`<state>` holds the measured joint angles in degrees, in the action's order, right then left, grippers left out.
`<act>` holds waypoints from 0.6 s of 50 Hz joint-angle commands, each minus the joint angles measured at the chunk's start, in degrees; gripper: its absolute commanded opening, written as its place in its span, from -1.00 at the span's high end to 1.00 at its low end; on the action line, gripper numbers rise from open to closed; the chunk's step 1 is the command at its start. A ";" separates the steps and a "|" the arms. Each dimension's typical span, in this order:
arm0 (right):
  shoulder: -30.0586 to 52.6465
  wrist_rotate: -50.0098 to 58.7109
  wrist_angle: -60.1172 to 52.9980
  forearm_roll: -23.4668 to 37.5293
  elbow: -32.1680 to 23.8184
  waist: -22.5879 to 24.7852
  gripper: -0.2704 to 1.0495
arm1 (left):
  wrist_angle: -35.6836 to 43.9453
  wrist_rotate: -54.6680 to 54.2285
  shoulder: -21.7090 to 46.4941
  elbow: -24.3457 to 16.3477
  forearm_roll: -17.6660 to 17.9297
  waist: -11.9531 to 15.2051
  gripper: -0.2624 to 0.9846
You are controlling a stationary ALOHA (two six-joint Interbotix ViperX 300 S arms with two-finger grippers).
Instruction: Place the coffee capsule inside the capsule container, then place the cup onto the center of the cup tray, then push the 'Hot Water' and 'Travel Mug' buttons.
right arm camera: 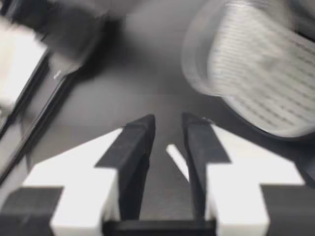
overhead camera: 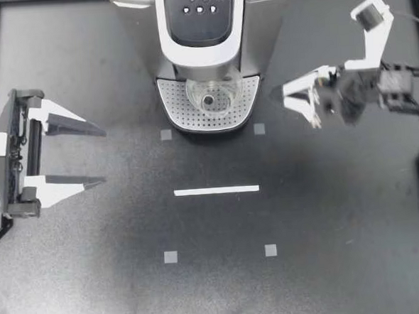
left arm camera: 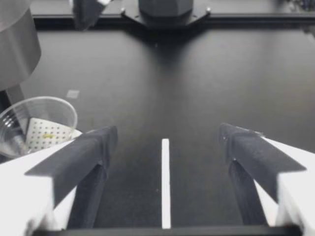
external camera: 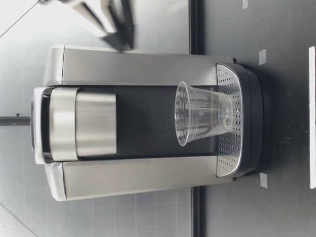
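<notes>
Top view shows the cup (overhead camera: pixel 209 96) on the coffee machine's cup tray (overhead camera: pixel 174 106), left gripper (overhead camera: pixel 105 158) jaws wide apart, right gripper (overhead camera: pixel 280 94) jaws nearly together.

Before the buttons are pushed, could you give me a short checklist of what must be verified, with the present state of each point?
1. Cup upright on the cup tray, about central: ok.
2. Capsule inside its container: cannot tell; no capsule shows in any view.
3. Button panel uncovered from above: ok.
4. Right gripper empty, fingers close together, beside the coffee machine: ok.
5. Left gripper open, empty, apart from the machine: ok.
</notes>
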<state>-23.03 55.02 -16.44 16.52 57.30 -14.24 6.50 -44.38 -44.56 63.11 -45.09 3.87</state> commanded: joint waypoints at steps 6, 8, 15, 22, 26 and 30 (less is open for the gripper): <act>-1.49 -0.18 -10.11 12.83 -0.62 2.90 0.00 | 0.70 0.09 -0.09 -2.37 1.32 1.23 -0.63; -1.49 -0.26 -11.69 15.73 -0.62 3.25 0.00 | 1.14 0.09 0.00 -2.55 1.67 1.67 -0.62; -2.11 -0.70 -12.74 25.31 -1.23 3.52 0.01 | 4.31 0.09 0.00 -2.72 2.02 2.55 -0.46; -4.75 -4.75 -5.98 27.86 -2.29 3.96 0.05 | 6.50 0.09 0.53 -2.72 2.37 2.81 -0.25; -7.65 -8.26 0.00 27.86 -3.08 5.10 0.06 | 6.77 0.09 0.88 -2.81 2.46 2.81 -0.18; -11.25 -11.25 5.80 27.51 -3.43 7.03 0.06 | 6.94 0.18 1.05 -2.99 2.55 2.81 -0.16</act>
<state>-30.94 45.35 -14.77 44.30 55.72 -9.05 12.83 -44.30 -43.42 62.05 -42.71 6.42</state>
